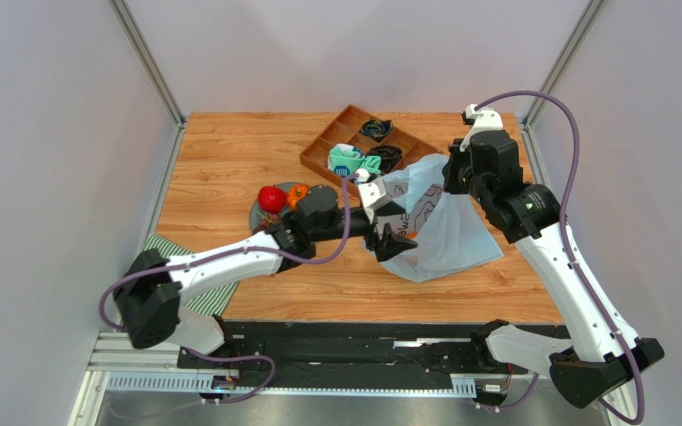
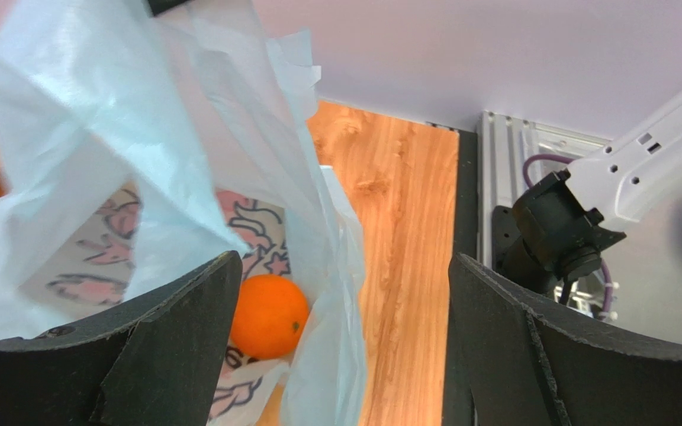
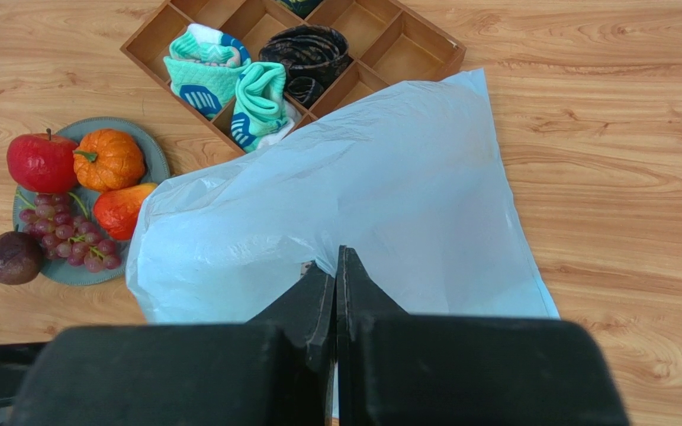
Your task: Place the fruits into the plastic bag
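One round orange (image 2: pixel 268 316) lies in the thin light-blue printed plastic bag (image 3: pixel 362 204), film pinched by right gripper (image 3: pixel 336 266), left gripper (image 2: pixel 343 266) spread at its mouth; five fruits (image 3: pixel 108 160) wait on or beside the round grey plate (image 3: pixel 153 160).

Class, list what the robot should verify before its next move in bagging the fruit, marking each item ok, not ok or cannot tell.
1. Left gripper open, empty: ok.
2. Round orange inside translucent light-blue plastic bag: ok.
3. Right gripper shut on bag: ok.
4. Bag mouth open: ok.
5. Red apple, ribbed orange fruit, dark red grape bunch off round grey plate: not ok.
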